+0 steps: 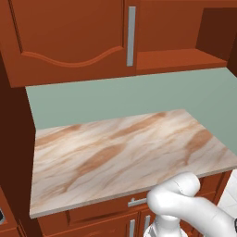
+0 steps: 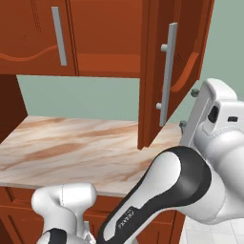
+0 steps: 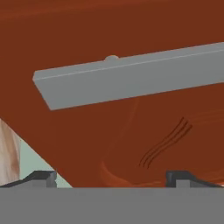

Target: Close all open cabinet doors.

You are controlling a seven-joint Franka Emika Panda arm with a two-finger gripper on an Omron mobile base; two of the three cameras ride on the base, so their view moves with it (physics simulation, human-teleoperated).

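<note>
Of the upper cabinet doors, the left one (image 1: 69,37) (image 2: 28,33) is shut, its grey bar handle (image 1: 131,35) upright. The right door (image 2: 155,71) stands swung out over the counter, its long grey handle (image 2: 167,71) facing my hand. Where it opened, the bare cabinet shelf (image 1: 178,58) shows. My gripper (image 2: 188,108) is right of this open door, fingers pointing at its outer face. In the hand view the gripper (image 3: 113,178) is open, close to the door panel (image 3: 109,131), just below the handle (image 3: 131,76), with nothing between the fingertips (image 3: 43,177).
A marble countertop (image 1: 115,152) (image 2: 71,147) runs under the upper cabinets, with a pale green wall (image 1: 129,97) behind. Below its front edge are a drawer handle (image 1: 137,202) and lower cabinet doors (image 1: 115,229). A dark wooden side wall (image 1: 14,152) bounds the left.
</note>
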